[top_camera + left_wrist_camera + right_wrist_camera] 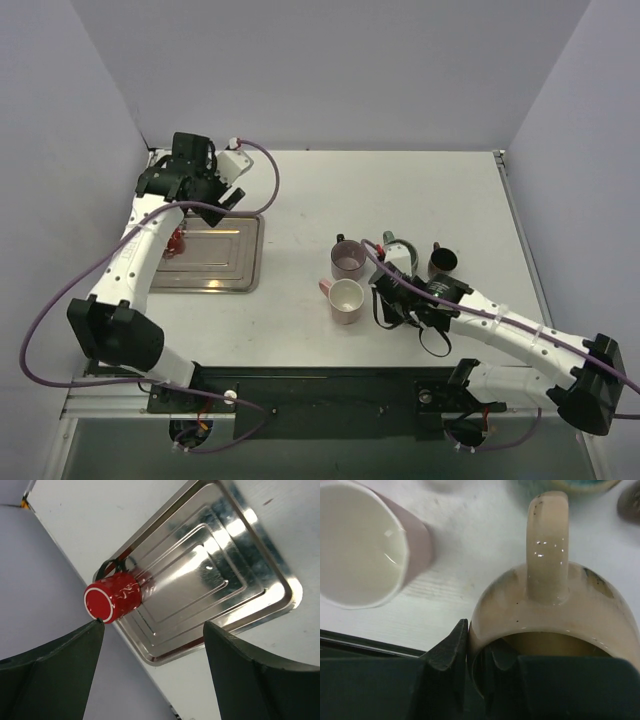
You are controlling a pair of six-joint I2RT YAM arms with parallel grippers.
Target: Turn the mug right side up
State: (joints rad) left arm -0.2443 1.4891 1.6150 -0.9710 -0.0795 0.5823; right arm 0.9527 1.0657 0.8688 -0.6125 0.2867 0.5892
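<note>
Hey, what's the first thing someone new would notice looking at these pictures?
The bright red mug stands out first, apparently bottom up at the left edge of the shiny metal tray, with the left gripper open above it. Next is the right gripper, shut on the rim of a beige mug, beside a pink mug with a white inside.
</note>
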